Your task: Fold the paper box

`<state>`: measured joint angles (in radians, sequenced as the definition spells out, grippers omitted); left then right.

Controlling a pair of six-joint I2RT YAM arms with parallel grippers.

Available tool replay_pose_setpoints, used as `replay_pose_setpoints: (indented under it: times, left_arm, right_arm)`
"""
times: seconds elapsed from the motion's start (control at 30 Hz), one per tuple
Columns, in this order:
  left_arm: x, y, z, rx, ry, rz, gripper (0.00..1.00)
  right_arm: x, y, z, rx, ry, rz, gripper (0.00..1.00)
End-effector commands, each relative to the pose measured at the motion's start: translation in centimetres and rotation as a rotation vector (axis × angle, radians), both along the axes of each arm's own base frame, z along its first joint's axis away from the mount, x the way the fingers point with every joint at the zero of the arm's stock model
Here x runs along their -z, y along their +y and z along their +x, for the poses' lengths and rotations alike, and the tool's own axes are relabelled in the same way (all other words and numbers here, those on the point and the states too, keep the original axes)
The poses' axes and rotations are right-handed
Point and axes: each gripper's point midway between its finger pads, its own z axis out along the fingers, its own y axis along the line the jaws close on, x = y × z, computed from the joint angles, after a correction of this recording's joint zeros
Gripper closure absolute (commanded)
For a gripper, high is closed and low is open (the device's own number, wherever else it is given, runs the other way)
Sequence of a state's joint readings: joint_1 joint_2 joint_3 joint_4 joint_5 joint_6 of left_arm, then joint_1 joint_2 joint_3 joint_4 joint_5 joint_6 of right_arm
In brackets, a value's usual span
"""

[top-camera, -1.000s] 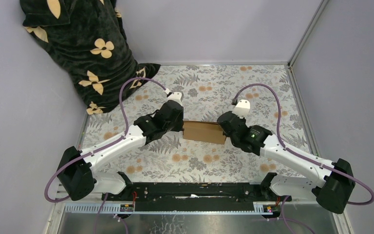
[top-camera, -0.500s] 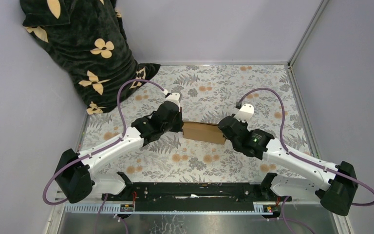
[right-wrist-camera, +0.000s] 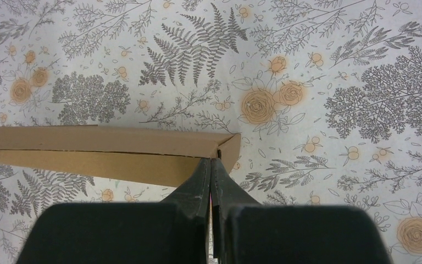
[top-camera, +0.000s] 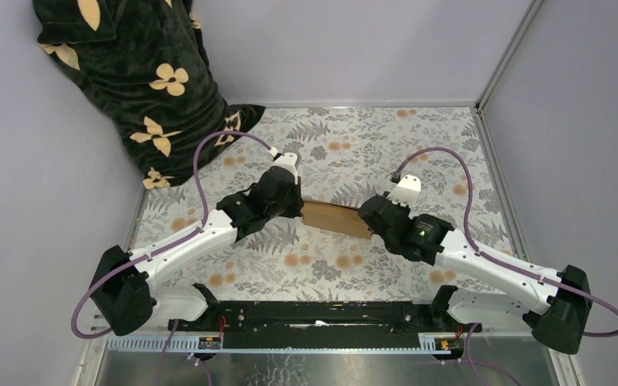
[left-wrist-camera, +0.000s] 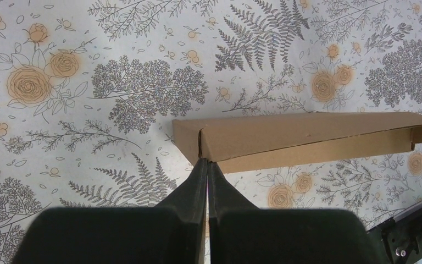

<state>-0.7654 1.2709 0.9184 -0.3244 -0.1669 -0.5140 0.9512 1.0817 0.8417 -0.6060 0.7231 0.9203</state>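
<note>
Folding looks nearly finished to us: the paper box (top-camera: pixel 336 217), right of and nearer than the black blanket (top-camera: pixel 129 80), is a shallow shape still open along one long side, while the left gripper (left-wrist-camera: pixel 207 165) and right gripper (right-wrist-camera: pixel 211 162), jaws pressed together, touch its ends, perhaps seating the last flaps.

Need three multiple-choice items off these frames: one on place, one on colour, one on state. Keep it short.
1. Where does the paper box lie?
A. between the left gripper and the right gripper
B. in the far left corner
C. at the near edge
2. What colour is the paper box?
A. white
B. black
C. plain brown
3. How do the two grippers stand?
A. both wide open
B. both shut, tips at the box's ends
C. one open, one shut
Answers: 1 A, the top view shows one gripper at each end of it; 2 C, bare brown cardboard in every view; 3 B, each wrist view shows fingers pressed together at a box corner.
</note>
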Motion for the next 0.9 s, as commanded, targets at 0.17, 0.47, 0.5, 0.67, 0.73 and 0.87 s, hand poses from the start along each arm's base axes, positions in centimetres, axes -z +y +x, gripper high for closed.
replay_pose_setpoints:
  times: [0.17,0.47,0.5,0.67,0.73,0.87]
  left_arm:
    - [1.7,0.3,0.8,0.020,0.030,0.047,0.97]
    - [2.1,0.7,2.3,0.037,0.039,0.022,0.97]
    - [2.2,0.8,2.4,0.038,0.042,0.017,0.97]
    - [2.3,0.4,2.5,0.050,0.052,-0.008,0.97]
    - [2.3,0.5,2.5,0.050,0.052,-0.009,0.97]
    - [2.3,0.5,2.5,0.052,0.054,-0.008,0.97]
  right_arm:
    - [3.9,-6.7,-5.3,0.014,0.264,-0.351,1.00]
    - [2.9,-7.3,-5.0,0.036,0.266,-0.413,1.00]
    - [2.8,-7.3,-5.1,0.038,0.267,-0.417,1.00]
    - [3.0,-7.5,-5.2,0.043,0.282,-0.442,1.00]
    - [3.1,-7.5,-5.2,0.040,0.283,-0.448,1.00]
    - [2.9,-7.2,-5.2,0.022,0.273,-0.423,1.00]
